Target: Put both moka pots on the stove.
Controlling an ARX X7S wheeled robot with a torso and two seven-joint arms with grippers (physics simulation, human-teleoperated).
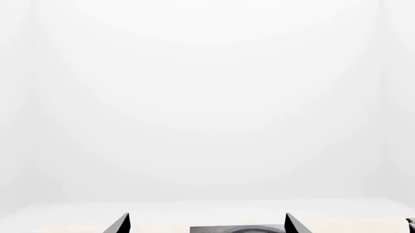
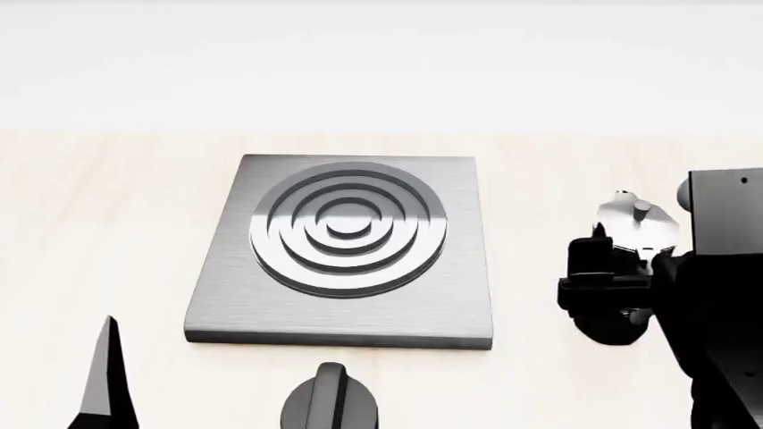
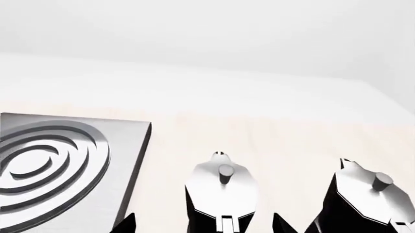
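Pale wooden tabletop (image 2: 107, 232) under a blank white backdrop.

Left wrist view: mostly white wall. The left gripper (image 1: 206, 224) shows only two dark fingertips set wide apart, nothing between them; a sliver of the flat square brushed-grey metal stove (image 1: 236, 228) lies beyond.

Head view: stove (image 2: 227, 295) sits centre, its raised silver concentric rings bare, no pot on it. A squat black round knob (image 2: 331, 402) stands just in front. To the stove's right, the right gripper (image 2: 608, 304) hangs beside one tall faceted black moka pot with silver lid (image 2: 638, 225).

Right wrist view: two identical moka pots, the nearer (image 3: 220, 194) between the wide-spread fingertips, the second (image 3: 366, 201) close beside it, both upright, off the stove.

Risk, as a judgement: closing off-centre could tip the nearer pot or knock its neighbour, since they stand close.
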